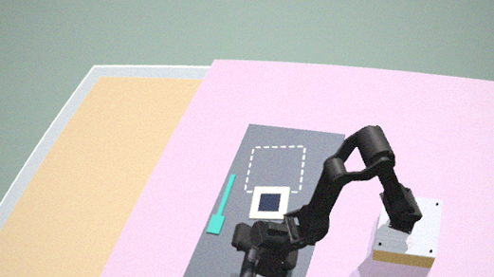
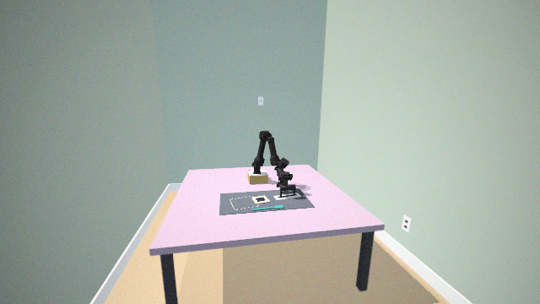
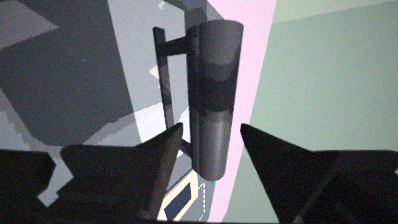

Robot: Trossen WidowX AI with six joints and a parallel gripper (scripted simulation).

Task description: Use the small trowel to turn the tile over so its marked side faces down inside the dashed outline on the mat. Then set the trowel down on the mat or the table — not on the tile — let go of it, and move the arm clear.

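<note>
Black jaws (image 1: pixel 270 265) (image 2: pixel 287 184) stood apart, gripping nothing, by the pale trowel's raised handle (image 2: pixel 288 188) (image 3: pixel 215 100); well inside the table's (image 1: pixel 391 105) (image 2: pixel 202 228) (image 3: pixel 257 50) edges, the tile (image 1: pixel 255 210) (image 2: pixel 267 199) (image 3: pixel 194 186) lay marked side up.

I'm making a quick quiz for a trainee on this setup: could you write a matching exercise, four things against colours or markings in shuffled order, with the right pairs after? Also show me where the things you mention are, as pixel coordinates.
Things
1. Tile (image 1: pixel 269 202) (image 2: pixel 261 199) (image 3: pixel 179 202)
2. Outline (image 1: pixel 278 147) (image 2: pixel 230 203) (image 3: pixel 204 200)
3. Long-handled tool (image 1: pixel 216 224) (image 2: pixel 274 208) (image 3: pixel 214 183)
4. Block under the arm's foot (image 1: pixel 403 257) (image 2: pixel 258 179)

Descriptions
A. Tan sides and a white top
B. White dashes
C. Cream border around a dark blue square, facing up
D. Teal all over, with a squared end

Right pairs: 1-C, 2-B, 3-D, 4-A
</note>
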